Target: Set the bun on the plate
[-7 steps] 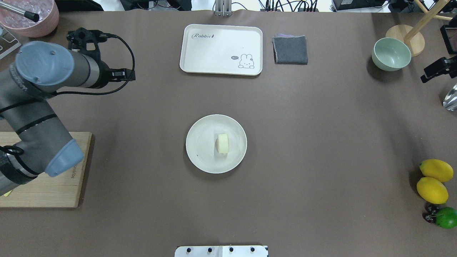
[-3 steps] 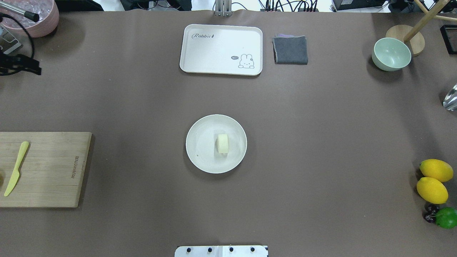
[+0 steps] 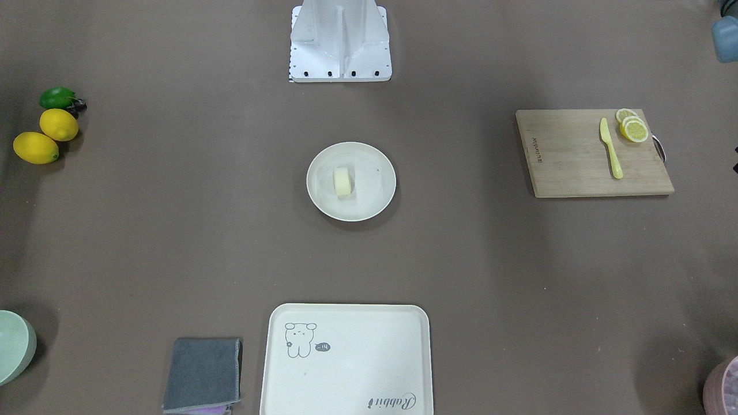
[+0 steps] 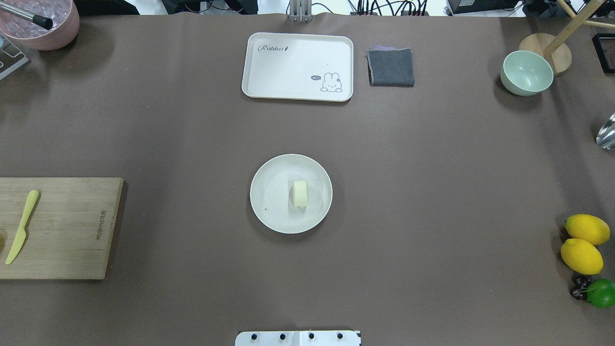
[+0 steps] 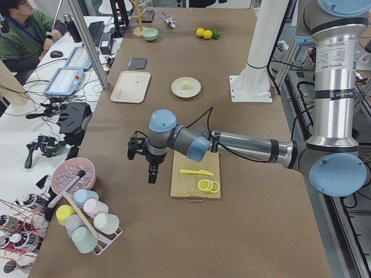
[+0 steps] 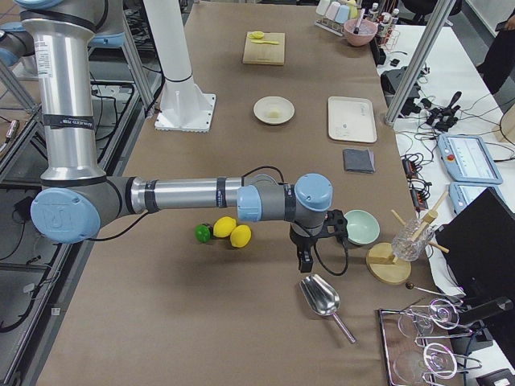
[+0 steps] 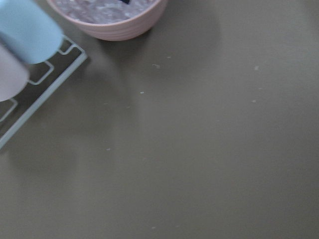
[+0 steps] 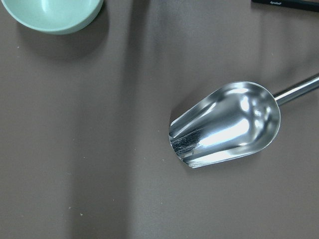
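The pale cream bun (image 4: 300, 193) lies on its side on the round off-white plate (image 4: 271, 202) at the table's middle, a little right of the plate's centre. The front-facing view shows the same bun (image 3: 342, 181) on the plate (image 3: 372, 187). Neither gripper is near them. My left gripper (image 5: 152, 174) hangs over the table's far left end beside the cutting board, and shows only in the left side view. My right gripper (image 6: 304, 262) hangs at the far right end above a metal scoop, and shows in the right side view and at the top edge of the left side view. Both are open.
A cream tray (image 4: 298, 66) and a folded grey cloth (image 4: 391, 67) lie at the back. A wooden cutting board (image 4: 60, 228) with a yellow knife (image 4: 20, 227) is at left. A green bowl (image 4: 526, 73), two lemons (image 4: 582, 242) and a lime (image 4: 600, 293) are at right. The metal scoop (image 8: 227, 124) lies under the right wrist.
The left arm has drawn back off the left side of the overhead view, uncovering the cutting board and knife. The right gripper has left the right edge. Bun and plate have not moved.
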